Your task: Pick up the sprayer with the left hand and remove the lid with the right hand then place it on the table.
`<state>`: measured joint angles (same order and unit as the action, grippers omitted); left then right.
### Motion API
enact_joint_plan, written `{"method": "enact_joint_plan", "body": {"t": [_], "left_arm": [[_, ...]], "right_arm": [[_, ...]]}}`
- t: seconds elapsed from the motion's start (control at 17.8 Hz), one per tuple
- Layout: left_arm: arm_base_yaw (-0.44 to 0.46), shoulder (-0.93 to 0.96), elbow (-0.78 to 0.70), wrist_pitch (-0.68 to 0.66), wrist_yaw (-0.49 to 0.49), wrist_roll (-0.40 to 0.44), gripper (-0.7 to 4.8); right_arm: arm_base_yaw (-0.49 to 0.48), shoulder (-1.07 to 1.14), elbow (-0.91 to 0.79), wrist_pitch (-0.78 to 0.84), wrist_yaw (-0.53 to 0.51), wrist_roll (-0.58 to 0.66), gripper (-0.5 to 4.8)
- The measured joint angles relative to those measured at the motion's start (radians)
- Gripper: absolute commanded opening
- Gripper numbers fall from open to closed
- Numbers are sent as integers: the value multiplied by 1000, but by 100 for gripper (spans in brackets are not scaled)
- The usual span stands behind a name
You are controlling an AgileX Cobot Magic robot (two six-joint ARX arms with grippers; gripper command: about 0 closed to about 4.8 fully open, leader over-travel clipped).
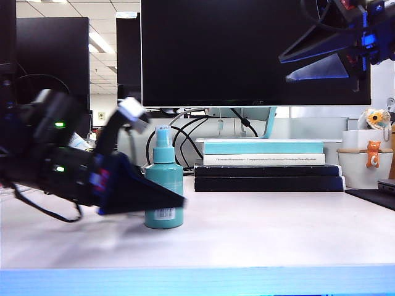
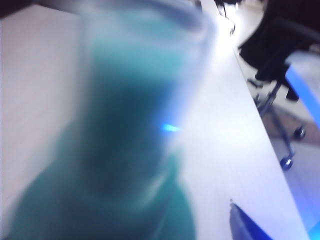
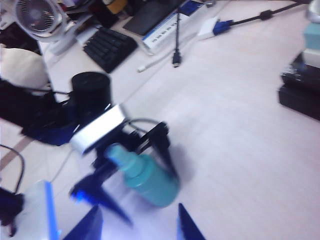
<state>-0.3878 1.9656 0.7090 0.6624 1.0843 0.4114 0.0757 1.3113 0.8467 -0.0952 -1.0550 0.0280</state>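
Table [image 1: 259, 234] first: wide pale surface, with the monitor [image 1: 247, 49] and a stack of books [image 1: 265, 165] at the far side. We note the sprayer [image 1: 164, 185] standing upright on the table, left of centre, its white label low on the body and turned toward the near edge.

Left hand [image 1: 157, 198] reaches in from the left at bottle height. In the right wrist view its fingers [image 3: 162, 145] stand spread on either side of the sprayer [image 3: 145, 175], so we record the jaws as open around the body, not closed on it. We cannot tell whether either finger touches the plastic. The left wrist view is nearly filled by the blurred bottle [image 2: 135, 115], so the camera sits very close.

Right hand [image 1: 296, 68] hangs high at the far right, well apart from the bottle. Its jaws stand partly apart with nothing visible between them; we cannot say more.

Lid [image 1: 163, 131]: we read a clear cap over the nozzle, though it is faint against the background.

Handling, our judgement: small plastic bottle, probably light and fairly stiff, with a smooth round wall that could slip or twist. We would grip the wide body below the shoulder and above the label. The cap is tiny and clear; pinch it lightly from above.
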Motion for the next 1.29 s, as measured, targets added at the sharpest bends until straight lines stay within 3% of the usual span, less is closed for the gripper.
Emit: {"method": "enact_joint_plan", "body": {"t": [0.17,0.28,0.51,0.68,0.84,1.01,1.18,1.29], "left_arm": [[-63,0,0,-21,-127,46,477],[-77,0,0,-23,-159,49,477],[-51,0,0,-17,-156,37,479],[-52,0,0,80,-110,-48,479],[-52,0,0,121,-104,-69,476],[-52,0,-1,121,-105,-69,312],[-52,0,-2,125,-108,-72,264],[-55,0,-2,127,-108,-72,204]], "right_arm": [[-1,0,0,0,42,-1,194],[-1,0,0,0,49,-1,193],[-1,0,0,0,50,-4,194],[0,1,-2,0,50,-4,194],[0,11,-2,0,50,-4,194],[0,20,-2,-1,53,-4,193],[-1,26,-2,0,59,-4,193],[0,26,-2,0,60,-4,193]]}}
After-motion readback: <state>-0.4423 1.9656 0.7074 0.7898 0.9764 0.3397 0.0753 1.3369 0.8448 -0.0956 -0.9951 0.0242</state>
